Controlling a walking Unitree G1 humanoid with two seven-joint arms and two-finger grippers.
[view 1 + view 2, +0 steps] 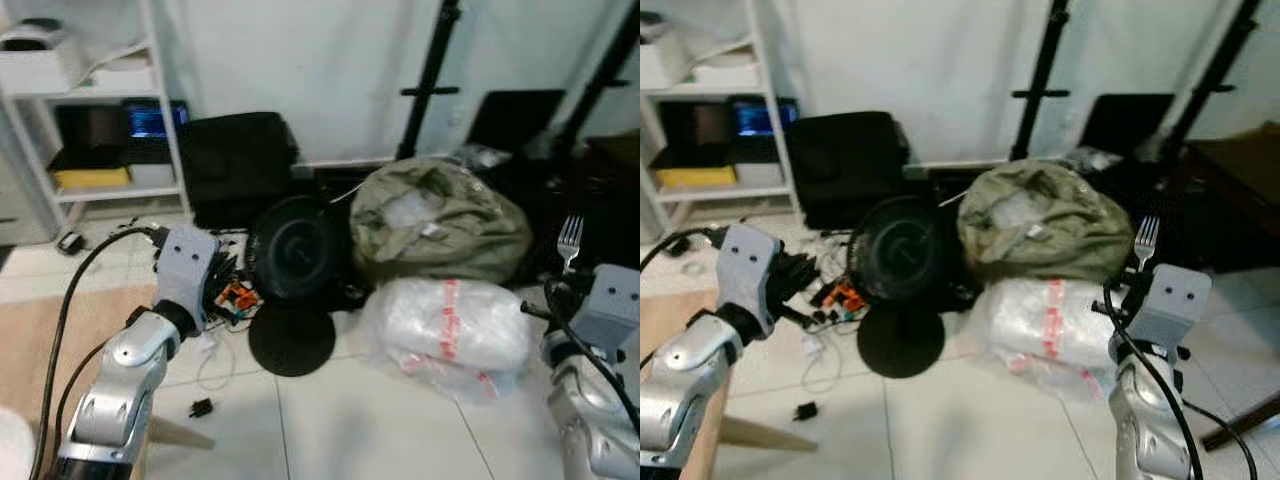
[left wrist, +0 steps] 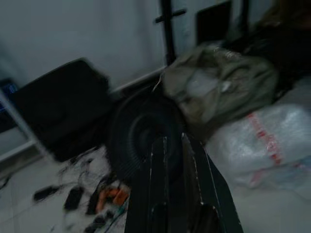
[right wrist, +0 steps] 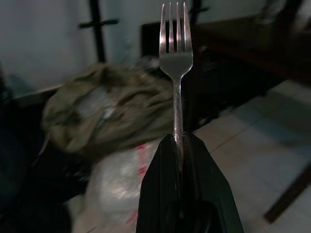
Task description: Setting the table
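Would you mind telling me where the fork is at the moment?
The fork is held upright, tines up, in the right gripper on the robot's right side, raised beside the olive bag and the clear plastic bundle on the floor.

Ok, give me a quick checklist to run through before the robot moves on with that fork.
1. Fork clamped in the right end effector: ok.
2. Fork upright, tines up: ok.
3. Left end effector holding nothing: ok, fingers close together.
4. Floor ahead free to walk: not ok; green bag, plastic-wrapped bundle, black fan and cables lie there.
5. Place setting located: cannot tell; dark table at right, top unclear.
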